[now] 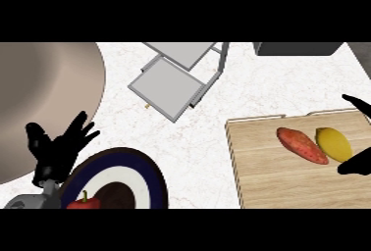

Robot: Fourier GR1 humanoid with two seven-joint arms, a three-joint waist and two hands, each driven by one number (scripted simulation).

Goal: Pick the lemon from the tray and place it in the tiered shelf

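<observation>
We note lemon [334,143] on tray [268,181], long axis near upright, beside sweet potato [302,145]. Right hand [360,164] nearer, spread around it, apparently not gripping. Left hand [58,147] rests open, far left.

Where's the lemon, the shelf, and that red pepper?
lemon [334,144]: head view, middle of its yellow skin.
tiered shelf [166,86]: head view, flat of its lower grey tier.
red pepper [83,204]: head view, its red top beside the stem.
</observation>
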